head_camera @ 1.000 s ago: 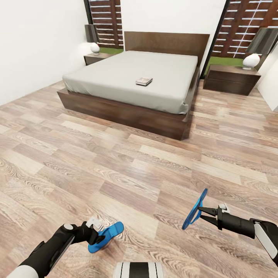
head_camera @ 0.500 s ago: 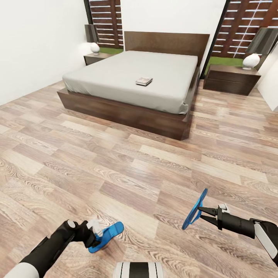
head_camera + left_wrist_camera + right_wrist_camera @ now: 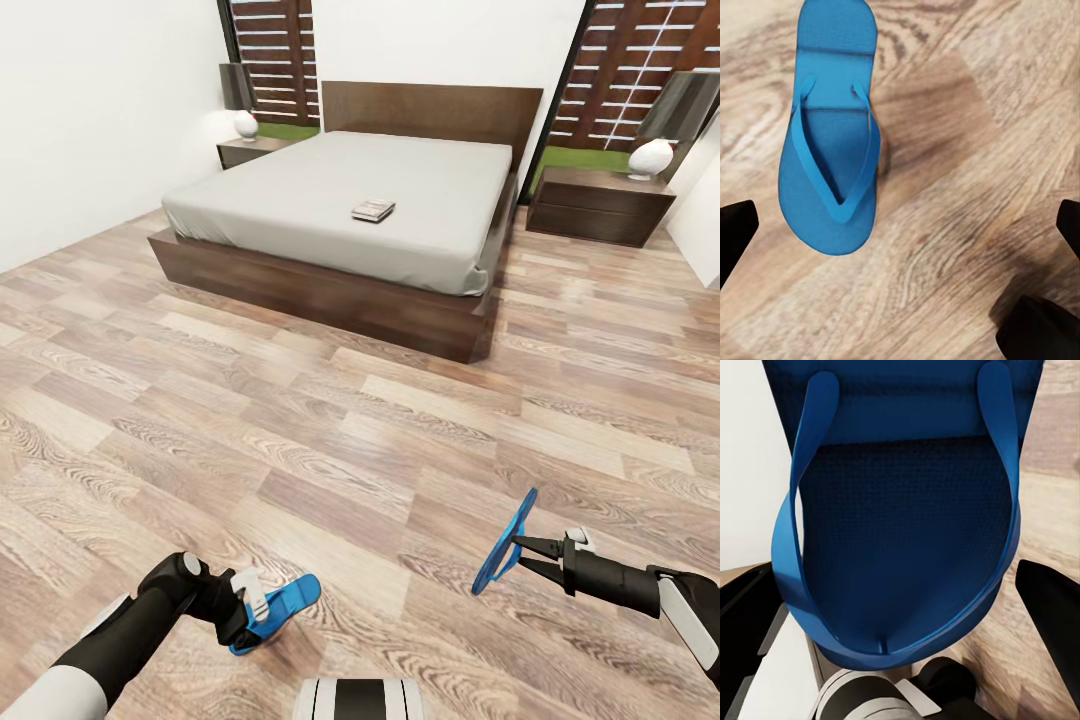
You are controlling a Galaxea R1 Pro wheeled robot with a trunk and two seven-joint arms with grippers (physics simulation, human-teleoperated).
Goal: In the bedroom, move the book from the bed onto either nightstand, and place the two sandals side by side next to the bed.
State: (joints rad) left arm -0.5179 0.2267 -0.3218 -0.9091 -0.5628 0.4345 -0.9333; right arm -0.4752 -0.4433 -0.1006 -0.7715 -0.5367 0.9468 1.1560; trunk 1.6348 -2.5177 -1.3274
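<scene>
left gripper (image 3: 252, 610) spread wide, pointing down; right gripper (image 3: 521, 551) clamped, level

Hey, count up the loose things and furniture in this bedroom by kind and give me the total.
Blue sandals: 2
Book: 1
Bed: 1
Nightstands: 2
Lamps: 2
Total: 8
</scene>
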